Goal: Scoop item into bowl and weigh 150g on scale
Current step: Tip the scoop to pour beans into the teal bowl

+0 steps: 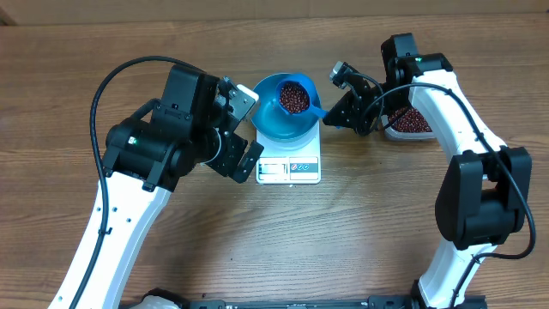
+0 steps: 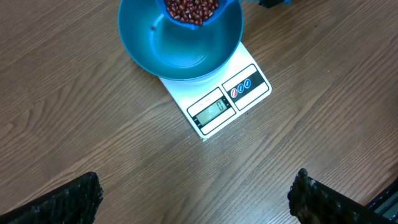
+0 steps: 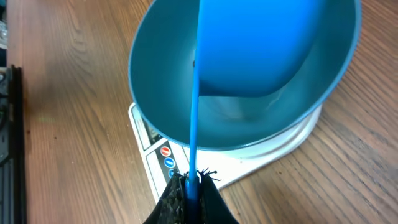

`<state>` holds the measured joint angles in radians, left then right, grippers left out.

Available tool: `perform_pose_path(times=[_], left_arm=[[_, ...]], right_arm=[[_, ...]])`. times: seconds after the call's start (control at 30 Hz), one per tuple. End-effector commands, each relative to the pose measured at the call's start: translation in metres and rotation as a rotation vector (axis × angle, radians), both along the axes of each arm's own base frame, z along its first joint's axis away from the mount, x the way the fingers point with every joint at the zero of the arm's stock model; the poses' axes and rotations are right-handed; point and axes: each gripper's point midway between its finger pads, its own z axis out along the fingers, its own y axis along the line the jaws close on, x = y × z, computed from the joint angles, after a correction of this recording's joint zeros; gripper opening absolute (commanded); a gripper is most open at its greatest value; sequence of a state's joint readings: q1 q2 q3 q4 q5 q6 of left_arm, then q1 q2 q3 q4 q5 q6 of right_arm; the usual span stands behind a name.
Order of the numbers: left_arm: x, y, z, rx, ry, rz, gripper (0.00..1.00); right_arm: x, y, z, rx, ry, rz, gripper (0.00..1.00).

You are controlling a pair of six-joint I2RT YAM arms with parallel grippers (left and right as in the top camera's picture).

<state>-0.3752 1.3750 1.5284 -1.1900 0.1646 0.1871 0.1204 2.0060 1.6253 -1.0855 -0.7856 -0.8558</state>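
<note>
The blue bowl stands on the white scale. My right gripper is shut on the thin handle of a small blue scoop and holds it over the bowl. The scoop is full of dark red-brown beans. What shows of the bowl's inside is bare blue. My left gripper hangs open to the left of the bowl, with only table between its fingers.
A clear tub of beans sits at the right, partly under the right arm. The scale's display and buttons face the front edge. Bare wooden table lies in front of the scale.
</note>
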Motion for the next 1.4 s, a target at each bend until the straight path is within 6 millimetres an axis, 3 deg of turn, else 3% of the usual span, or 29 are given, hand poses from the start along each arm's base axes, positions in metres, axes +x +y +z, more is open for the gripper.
perform_pose_path(times=[0.0,0.47,0.67,0.77,1.13,1.37], left_arm=[[0.0,-0.001,0.001,0.0,-0.001,-0.015,1.0],[0.0,-0.001,0.001,0.0,-0.001,-0.015,1.0],[0.0,-0.001,0.001,0.0,-0.001,-0.015,0.99],[0.0,-0.001,0.001,0.0,-0.001,-0.015,1.0],[0.0,-0.001,0.001,0.0,-0.001,-0.015,1.0],[0.0,-0.001,0.001,0.0,-0.001,-0.015,0.99]], right_arm=[[0.01,-0.003,0.021,-0.017,-0.086,-0.007,0.04],[0.016,-0.008,0.043,-0.051,-0.173,-0.036,0.04],[0.014,0.005,0.047,-0.044,-0.199,-0.005,0.04],[0.014,0.016,0.059,-0.032,-0.238,0.002,0.04],[0.014,0.023,0.085,-0.045,-0.332,-0.006,0.04],[0.014,0.024,0.087,-0.143,-0.379,-0.016,0.04]])
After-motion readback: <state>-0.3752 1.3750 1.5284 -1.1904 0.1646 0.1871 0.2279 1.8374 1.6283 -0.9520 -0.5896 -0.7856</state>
